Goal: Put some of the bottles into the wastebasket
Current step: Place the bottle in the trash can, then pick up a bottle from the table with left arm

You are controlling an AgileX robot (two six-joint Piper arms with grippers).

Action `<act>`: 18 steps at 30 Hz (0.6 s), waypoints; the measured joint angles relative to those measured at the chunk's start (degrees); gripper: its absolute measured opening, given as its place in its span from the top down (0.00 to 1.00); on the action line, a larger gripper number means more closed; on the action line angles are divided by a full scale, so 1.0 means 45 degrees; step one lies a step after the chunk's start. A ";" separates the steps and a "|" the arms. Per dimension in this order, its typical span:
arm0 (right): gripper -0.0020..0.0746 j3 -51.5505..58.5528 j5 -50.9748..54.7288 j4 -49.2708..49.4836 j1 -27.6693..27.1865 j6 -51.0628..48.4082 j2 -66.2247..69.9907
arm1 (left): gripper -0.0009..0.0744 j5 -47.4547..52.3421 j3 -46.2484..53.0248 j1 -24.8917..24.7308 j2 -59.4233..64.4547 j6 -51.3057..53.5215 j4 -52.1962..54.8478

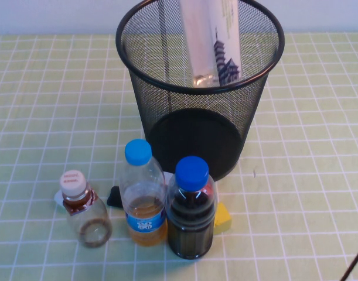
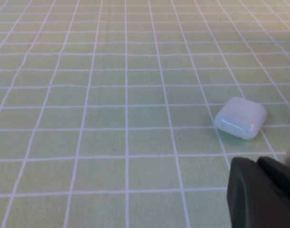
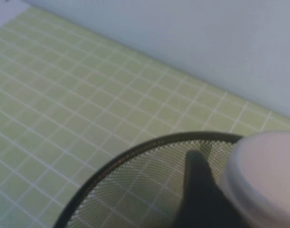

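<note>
As it stands in the wastebasket [image 1: 167,111], clear white-capped bottle [image 1: 217,41]

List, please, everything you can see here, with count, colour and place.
wastebasket: one, black mesh, centre back
white-capped bottle: one, clear, upright in the wastebasket's mouth
short bottle: one, clear, pinkish cap, front left
amber bottle: one, light-blue cap, before the wastebasket
dark bottle: one, blue cap, right of the amber bottle
block: one, yellow, behind the dark bottle
case: one, white, on the cloth
cloth: one, green, white grid
left gripper: black, shut, near the case
right gripper: black, shut on the white-capped bottle, above the wastebasket
</note>
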 joint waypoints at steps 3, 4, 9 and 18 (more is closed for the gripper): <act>0.95 0.0000 0.0039 0.0127 0.0000 0.0000 0.0645 | 0.99 0.0000 0.0000 0.0000 0.0000 0.0000 0.0000; 0.91 0.0000 0.0110 0.0203 0.0000 0.0000 0.0822 | 0.99 0.0000 0.0000 0.0000 0.0000 0.0000 0.0000; 0.40 0.0000 0.1189 -0.0090 0.0000 0.0991 0.1382 | 0.99 0.0000 0.0000 0.0000 0.0000 0.0000 0.0000; 0.36 0.0000 0.2986 -0.1856 0.0350 0.2252 0.0408 | 0.99 0.0000 0.0000 0.0000 0.0000 0.0000 0.0000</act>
